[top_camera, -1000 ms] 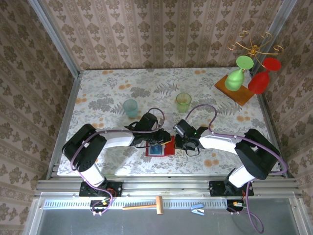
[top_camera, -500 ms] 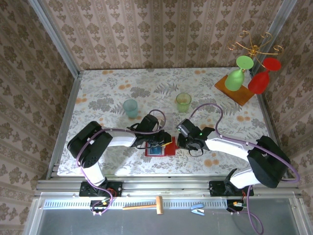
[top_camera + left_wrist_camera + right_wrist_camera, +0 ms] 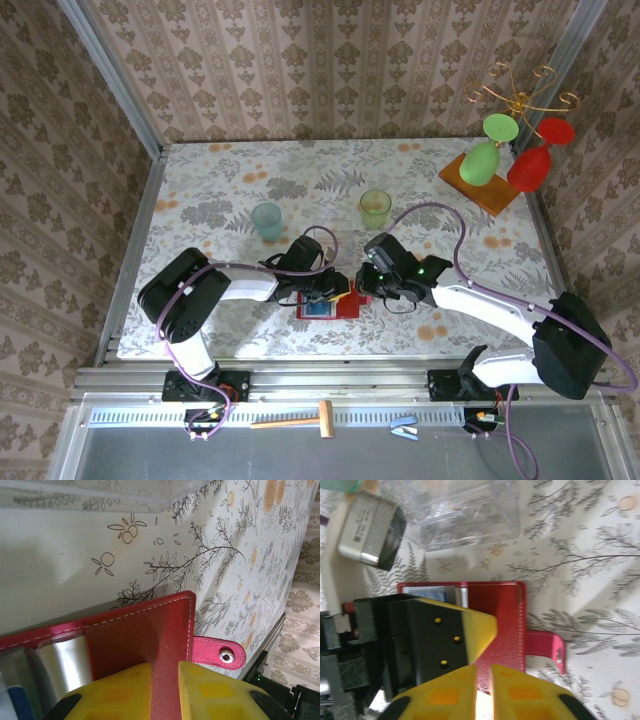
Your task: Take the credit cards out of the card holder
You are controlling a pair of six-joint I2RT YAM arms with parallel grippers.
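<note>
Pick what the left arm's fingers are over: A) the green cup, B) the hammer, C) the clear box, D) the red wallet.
D: in the left wrist view the yellow left fingers are over the flat red wallet with a gap between them.

Bright even light covers the desk [image 3: 420, 180], shadows are soft and short, and the right wrist view looks slightly blurred
</note>
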